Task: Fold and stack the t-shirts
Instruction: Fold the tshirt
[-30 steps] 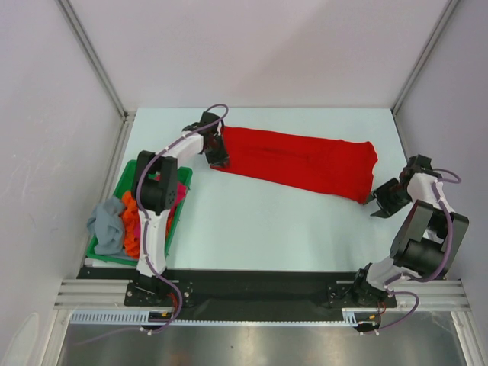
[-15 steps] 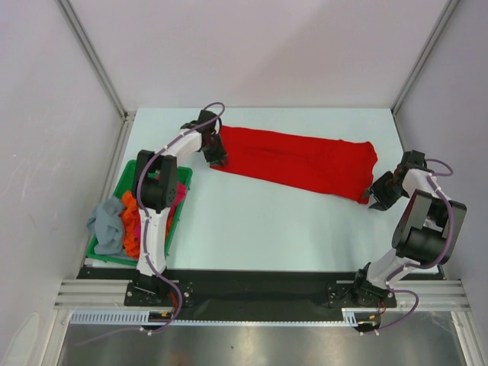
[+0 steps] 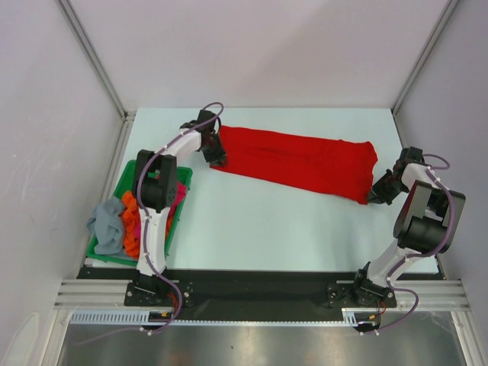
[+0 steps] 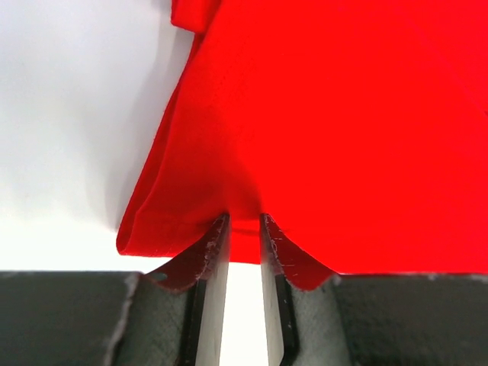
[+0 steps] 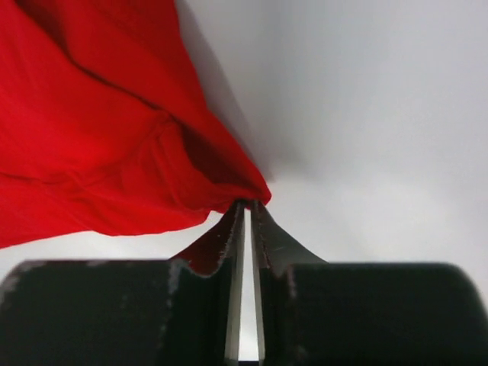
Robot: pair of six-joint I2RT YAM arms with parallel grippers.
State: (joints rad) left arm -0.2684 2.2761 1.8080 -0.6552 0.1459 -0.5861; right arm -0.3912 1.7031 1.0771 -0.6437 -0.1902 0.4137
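Observation:
A bright red t-shirt (image 3: 297, 162) lies as a long folded strip across the far half of the white table. My left gripper (image 3: 218, 156) is slightly open at the shirt's left end; in the left wrist view red cloth (image 4: 320, 114) lies beneath the parted fingertips (image 4: 217, 232). My right gripper (image 3: 375, 195) is shut on the shirt's right near corner; the right wrist view shows the cloth corner (image 5: 114, 145) clamped at the fingertips (image 5: 236, 217). Orange, magenta-pink and grey-blue shirts (image 3: 114, 221) are heaped in the green tray (image 3: 184, 177) at the left.
Metal frame posts (image 3: 91, 61) and white walls enclose the table. The grey-blue shirt (image 3: 105, 225) hangs over the tray's left rim. A black base rail (image 3: 252, 286) runs along the near edge.
My right gripper has moved in to the shirt's right corner and shut on it. My left gripper stays slightly open at the left end.

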